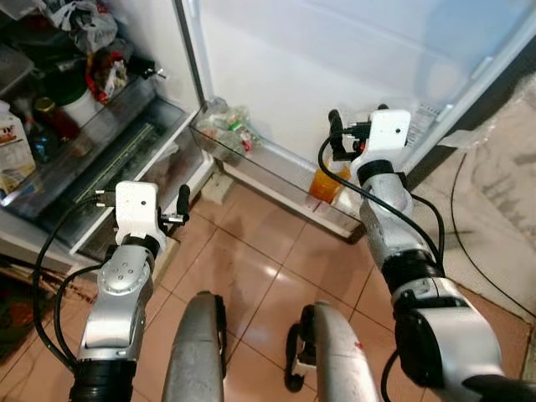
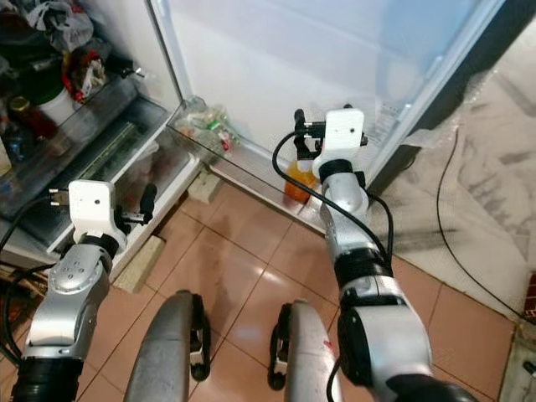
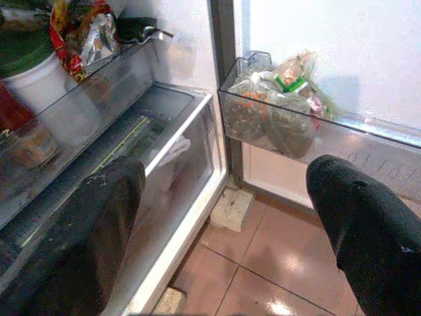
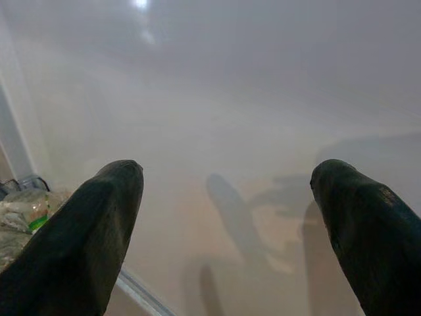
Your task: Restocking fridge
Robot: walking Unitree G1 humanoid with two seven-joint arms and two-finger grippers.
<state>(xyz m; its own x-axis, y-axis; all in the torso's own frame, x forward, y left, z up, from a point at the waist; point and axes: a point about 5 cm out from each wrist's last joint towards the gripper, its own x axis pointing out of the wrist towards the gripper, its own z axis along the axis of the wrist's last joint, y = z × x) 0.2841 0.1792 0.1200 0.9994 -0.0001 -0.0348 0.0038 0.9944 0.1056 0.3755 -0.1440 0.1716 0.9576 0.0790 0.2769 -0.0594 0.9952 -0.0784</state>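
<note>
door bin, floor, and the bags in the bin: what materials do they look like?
Door bin: clear rigid plastic, likely; its contents and the white door show straight through its front wall.
Floor: glazed terracotta-coloured tile, probably ceramic; grout lines and a glossy sheen.
Bags: thin clear plastic film, crinkled and knotted, with greenish contents visible inside.

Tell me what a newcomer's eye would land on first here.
The open fridge door, a big white slab, with the right gripper raised open before it, over an orange bottle in the door's bottom shelf. Bagged greens sit at that shelf's other end. The left gripper is open by the crisper drawer.
</note>
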